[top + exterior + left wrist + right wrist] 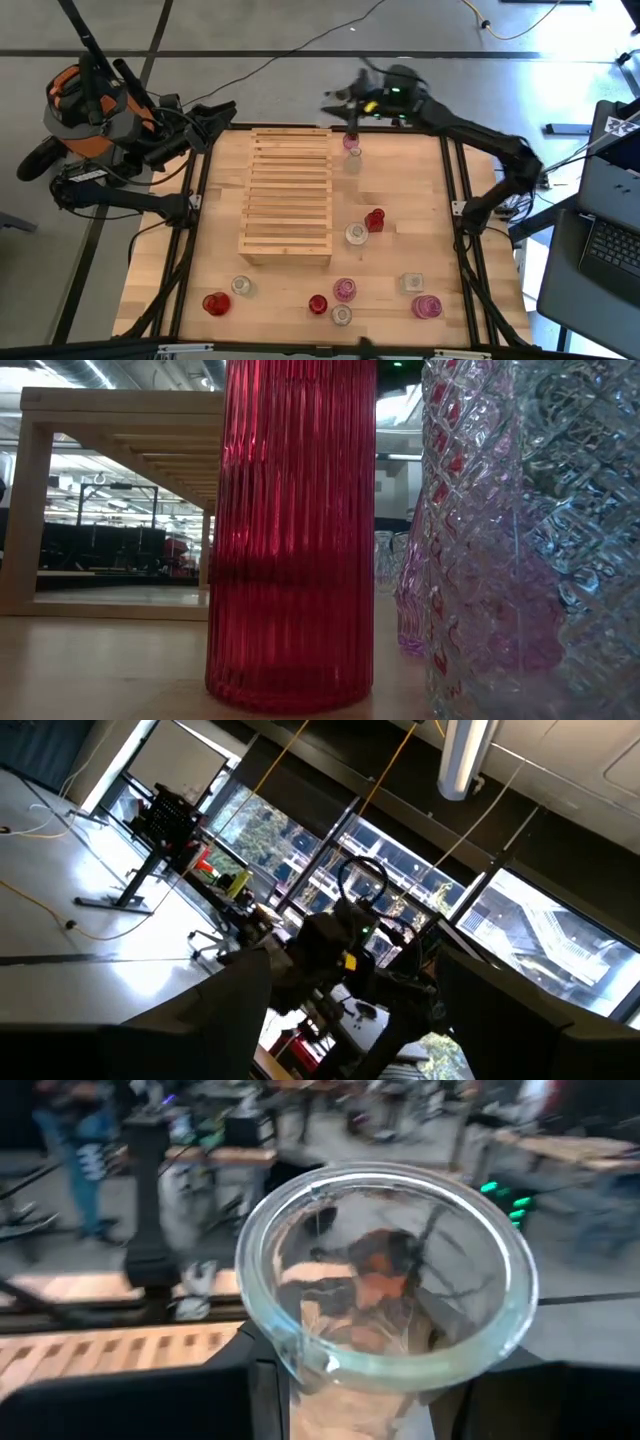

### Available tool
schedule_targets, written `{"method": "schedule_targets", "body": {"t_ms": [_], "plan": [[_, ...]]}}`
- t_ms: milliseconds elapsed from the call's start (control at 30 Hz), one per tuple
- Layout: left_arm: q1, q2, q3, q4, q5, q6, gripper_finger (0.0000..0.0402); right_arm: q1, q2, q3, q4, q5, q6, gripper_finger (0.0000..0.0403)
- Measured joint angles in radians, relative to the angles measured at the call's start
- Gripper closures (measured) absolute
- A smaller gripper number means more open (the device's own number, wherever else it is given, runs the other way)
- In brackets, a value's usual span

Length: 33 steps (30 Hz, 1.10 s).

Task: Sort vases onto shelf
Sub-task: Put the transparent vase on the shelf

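The shelf, a pale slatted wooden rack, stands mid-table and shows far off in the low view. My right gripper is at the table's far edge, just right of the shelf's far end, shut on a small clear glass vase. Its round open rim fills the right wrist view. Several red, pink and clear vases stand upright on the near half of the table, among them a red one and a clear one. My left gripper waits open beyond the table's far left corner. My right gripper pinches the clear vase between its two fingers, one on each side of the body below the rim. The wrist camera looks into the open mouth, and the vase is tipped well over. Whether its base is off the table I cannot tell.
In the low view a red ribbed vase and a clear diamond-cut vase stand close to the camera, with a pink one behind. Near-edge vases include red and pink. Bare tabletop lies left of the shelf.
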Motion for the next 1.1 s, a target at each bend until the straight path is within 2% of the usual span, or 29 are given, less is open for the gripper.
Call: {"method": "schedule_targets", "body": {"t_ms": [300,533,733,933,1100], "plan": [[0.0,0.0,0.0,-0.011,0.003,-0.023,0.0127,0.05,0.332,0.439,-0.208,-0.105,-0.061,0.0284],[0.0,0.0,0.0,-0.016,0.004,-0.025,0.0127,0.05,0.519,0.677,-0.248,-0.149,-0.061,0.0284],[0.0,0.0,0.0,-0.02,0.003,-0.025,0.0127,0.059,0.625,0.79,-0.245,-0.184,-0.062,0.0284],[0.0,0.0,0.0,-0.025,0.003,-0.025,0.0127,0.097,0.677,0.808,-0.238,-0.181,-0.093,0.0284],[0.0,0.0,0.0,-0.027,0.003,-0.024,0.0127,0.125,0.687,0.807,-0.25,-0.134,-0.143,0.0284]]}}
